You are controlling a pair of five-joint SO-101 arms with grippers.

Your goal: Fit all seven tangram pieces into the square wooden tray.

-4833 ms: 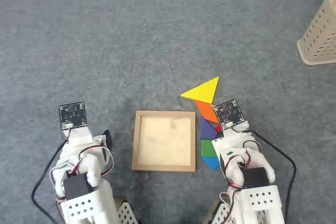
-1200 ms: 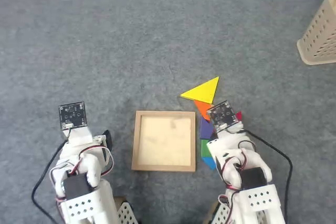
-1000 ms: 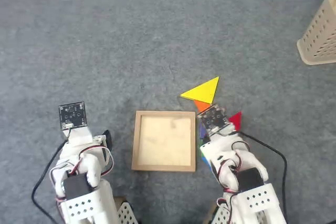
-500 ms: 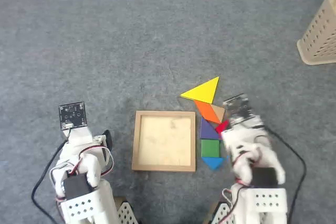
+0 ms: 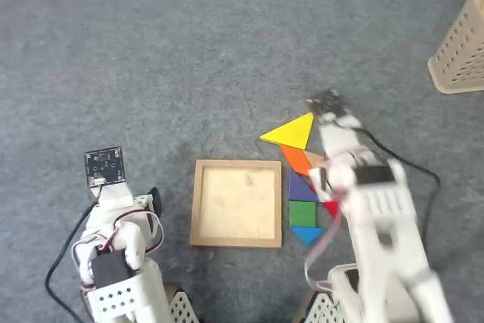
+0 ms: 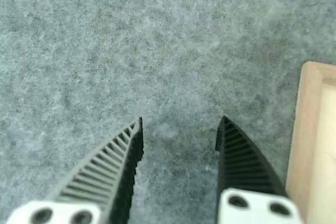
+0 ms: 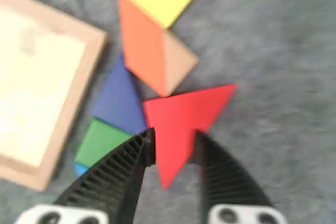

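Note:
The square wooden tray (image 5: 235, 240) lies empty on the grey carpet. To its right lie the yellow triangle (image 5: 291, 132), orange parallelogram (image 5: 296, 160), tan piece (image 5: 314, 159), purple triangle (image 5: 299, 187), green square (image 5: 302, 213) and blue triangle (image 5: 306, 234). The right arm (image 5: 355, 179) stands raised over them. My right gripper (image 7: 174, 134) is open over the red triangle (image 7: 178, 114), which shows under the arm as a red corner (image 5: 331, 206). My left gripper (image 6: 181, 120) is open over bare carpet, just left of the tray's rim (image 6: 305, 129).
A beige slatted basket (image 5: 461, 43) stands at the far right back. In the right wrist view the tray's rim (image 7: 79, 90) lies beside the purple triangle (image 7: 118, 103) and green square (image 7: 100, 142). Open carpet stretches behind and to the left.
The right arm swung left over the pieces, then back right, and has risen and stretched farther from its base. The left arm has not moved.

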